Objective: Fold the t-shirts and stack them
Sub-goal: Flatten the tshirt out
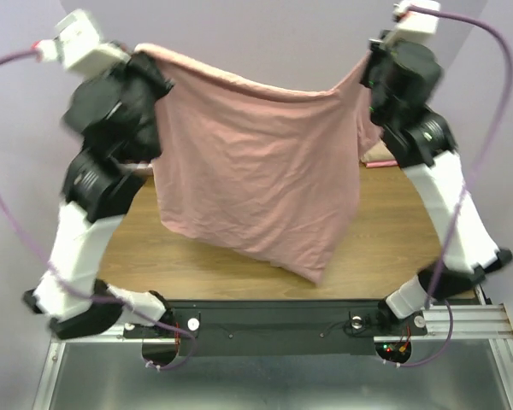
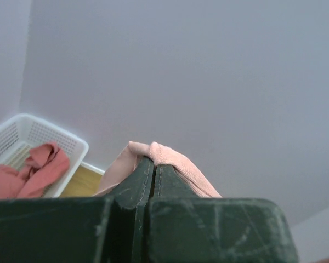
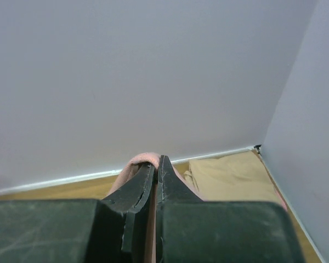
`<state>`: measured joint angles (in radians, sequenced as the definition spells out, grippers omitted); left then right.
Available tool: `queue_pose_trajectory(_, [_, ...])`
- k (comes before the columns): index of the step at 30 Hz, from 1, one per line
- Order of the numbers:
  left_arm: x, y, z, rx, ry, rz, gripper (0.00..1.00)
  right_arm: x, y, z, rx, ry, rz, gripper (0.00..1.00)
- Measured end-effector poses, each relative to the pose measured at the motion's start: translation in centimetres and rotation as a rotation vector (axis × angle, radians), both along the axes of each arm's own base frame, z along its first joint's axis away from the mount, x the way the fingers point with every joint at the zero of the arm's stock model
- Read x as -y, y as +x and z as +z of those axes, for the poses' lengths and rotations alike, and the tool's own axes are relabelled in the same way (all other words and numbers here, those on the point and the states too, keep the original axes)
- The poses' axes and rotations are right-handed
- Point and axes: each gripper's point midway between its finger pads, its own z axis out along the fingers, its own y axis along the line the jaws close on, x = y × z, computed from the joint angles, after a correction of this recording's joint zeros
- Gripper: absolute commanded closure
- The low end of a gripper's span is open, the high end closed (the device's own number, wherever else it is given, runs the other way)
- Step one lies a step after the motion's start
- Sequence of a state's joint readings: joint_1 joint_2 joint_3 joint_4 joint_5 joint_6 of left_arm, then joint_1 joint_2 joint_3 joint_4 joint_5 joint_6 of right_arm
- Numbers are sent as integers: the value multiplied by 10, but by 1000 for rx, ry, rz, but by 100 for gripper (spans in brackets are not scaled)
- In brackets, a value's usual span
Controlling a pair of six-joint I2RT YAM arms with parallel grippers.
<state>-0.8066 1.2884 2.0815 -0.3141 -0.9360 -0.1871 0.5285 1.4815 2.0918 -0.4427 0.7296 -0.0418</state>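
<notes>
Some coral-red t-shirt cloth (image 2: 39, 169) lies bunched in the white basket (image 2: 56, 135).

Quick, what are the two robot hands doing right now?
Left gripper: shut on the pink t-shirt.
Right gripper: shut on the same pink t-shirt.

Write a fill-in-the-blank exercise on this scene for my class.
The left gripper and right gripper hold up a dusty ____ t-shirt. Both grippers are ____, not open. The white lattice basket holds a ____ garment. A ____ cloth lies on the table by the wall corner.
Missing: pink; shut; coral-red; tan.
</notes>
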Motion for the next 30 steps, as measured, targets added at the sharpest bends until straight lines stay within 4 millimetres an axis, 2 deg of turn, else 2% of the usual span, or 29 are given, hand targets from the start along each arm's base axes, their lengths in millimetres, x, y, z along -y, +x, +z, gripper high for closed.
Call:
queue_pose_trajectory(1, [5,19,-1,1,15,-8,100,-7,21,-11,-26,-19,2,100])
queue_pose_trajectory(2, [4,50,-8,-15,45,10,100,-12,40,-20,-44,-32,6,100])
queue_pose_trajectory(3, [4,64,-12,-22,54,4,100,-12,55,-29,-63,-40,0,100])
queue_pose_trajectory(4, [5,91,-21,-42,78,0,100,-11,77,-41,-87,-45,-5,100])
queue_pose_trajectory(5, [12,119,-35,-73,102,-25,100,-6,102,-52,-101,-38,-15,100])
queue_pose_trajectory(7, [22,166,-67,-151,140,-65,100,11,132,-66,-121,-27,-40,100])
queue_pose_trajectory(10, [33,220,-91,-193,160,-136,100,37,168,-62,-74,8,-52,99])
queue_pose_trajectory(12, [36,232,-102,-210,165,-177,100,57,176,-48,-14,20,-60,99])
queue_pose_trajectory(13, [38,233,-101,-203,161,-200,100,61,175,-33,42,32,-48,100])
queue_pose_trajectory(14, [40,231,-93,-175,153,-223,100,62,173,-24,71,35,-40,100])
queue_pose_trajectory(15, [40,228,-84,-149,148,-234,100,60,166,-4,133,43,-12,100])
queue_pose_trajectory(17, [41,216,-59,-73,135,-269,100,52,147,28,221,47,41,100])
queue_pose_trajectory(19, [42,196,-29,8,128,-302,100,49,123,51,280,43,70,100])
queue_pose_trajectory(21, [41,176,-12,60,126,-323,100,45,98,66,316,39,98,100])
queue_pose_trajectory(23, [37,154,-9,82,127,-338,100,45,74,71,338,24,122,100])
queue_pose_trajectory(24, [36,150,-17,81,128,-341,100,45,64,70,339,15,134,100])
queue_pose_trajectory(26, [31,134,-50,33,131,-344,100,40,48,54,316,-10,178,100])
queue_pose_trajectory(27, [30,131,-70,18,130,-343,100,37,44,38,293,-19,202,100])
queue_pose_trajectory(28, [27,128,-99,-18,129,-336,100,33,39,15,251,-30,230,100])
queue_pose_trajectory(29, [24,125,-140,-73,127,-324,100,30,36,-5,217,-33,252,100])
queue_pose_trajectory(30, [21,122,-168,-113,126,-319,100,24,35,-44,151,-32,284,100])
